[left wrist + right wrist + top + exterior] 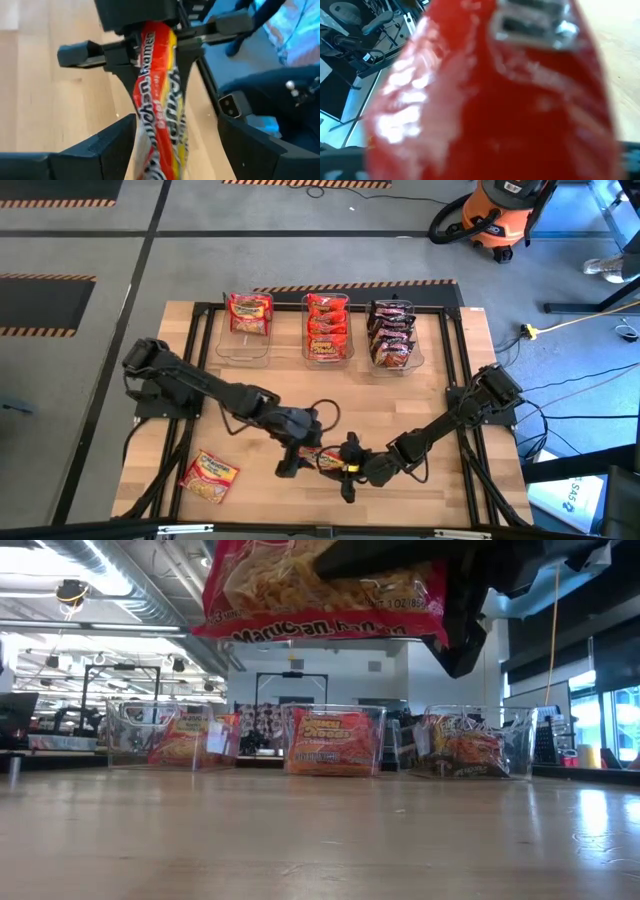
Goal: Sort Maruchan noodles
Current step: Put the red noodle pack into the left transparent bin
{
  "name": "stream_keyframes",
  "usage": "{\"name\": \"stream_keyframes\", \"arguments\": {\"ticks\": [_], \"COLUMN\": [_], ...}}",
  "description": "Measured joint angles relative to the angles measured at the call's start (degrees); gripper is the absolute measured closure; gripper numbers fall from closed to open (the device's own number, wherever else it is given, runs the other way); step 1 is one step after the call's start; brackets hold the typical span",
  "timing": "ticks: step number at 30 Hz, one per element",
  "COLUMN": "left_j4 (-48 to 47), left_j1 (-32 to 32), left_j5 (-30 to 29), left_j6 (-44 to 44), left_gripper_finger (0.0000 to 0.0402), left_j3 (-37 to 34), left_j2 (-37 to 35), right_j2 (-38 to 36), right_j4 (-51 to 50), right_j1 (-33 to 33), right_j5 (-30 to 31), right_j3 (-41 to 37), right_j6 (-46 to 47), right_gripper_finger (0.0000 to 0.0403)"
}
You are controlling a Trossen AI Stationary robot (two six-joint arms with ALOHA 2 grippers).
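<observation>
One Maruchan noodles packet (328,459), red and yellow, hangs in the air near the table's front middle; the low view shows it well above the wood (320,590). My right gripper (347,466) reaches in from the right and is shut on it. My left gripper (303,457) comes from the left and stands open, one finger on either side of the packet (159,115); whether a finger brushes the wrapper I cannot tell. The right wrist view is filled by the red wrapper (495,100). Another packet (210,477) lies flat near the front left corner. My right gripper pinches the packet's end (156,39) that points toward the table's right between its two fingers. It comes at it from the right, slanting a little downward. The packet stands on edge, lifted clear of the table, reaching from the fingers toward my left gripper.
Three clear bins stand in a row at the far side: the left one (248,315) with red-yellow packets, the middle one (326,328) with orange-red packets, the right one (392,335) with dark packets. Bare wood lies between bins and arms. A black frame (200,360) borders the table.
</observation>
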Motion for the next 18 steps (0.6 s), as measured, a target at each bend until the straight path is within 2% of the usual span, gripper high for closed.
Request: {"name": "stream_keyframes", "arguments": {"ticks": [4, 11, 18], "left_j4": [-1.86, -2.03, -2.17], "left_j1": [0.52, 1.61, 1.51], "left_j5": [1.84, 3.24, 3.64], "left_j6": [0.85, 2.18, 2.38], "left_gripper_finger": [0.0128, 0.0134, 0.0200], "left_j3": [3.45, 3.78, 3.76], "left_j2": [3.13, 8.27, 8.66], "right_j2": [0.00, 0.00, 0.02], "right_j4": [-0.29, -0.79, -0.71], "right_j1": [0.00, -0.28, -0.70], "right_j5": [0.30, -0.03, -0.26], "right_j3": [0.00, 0.00, 0.00], "right_j6": [0.17, 1.30, 1.20], "right_gripper_finger": [0.0279, 0.0279, 0.0279]}}
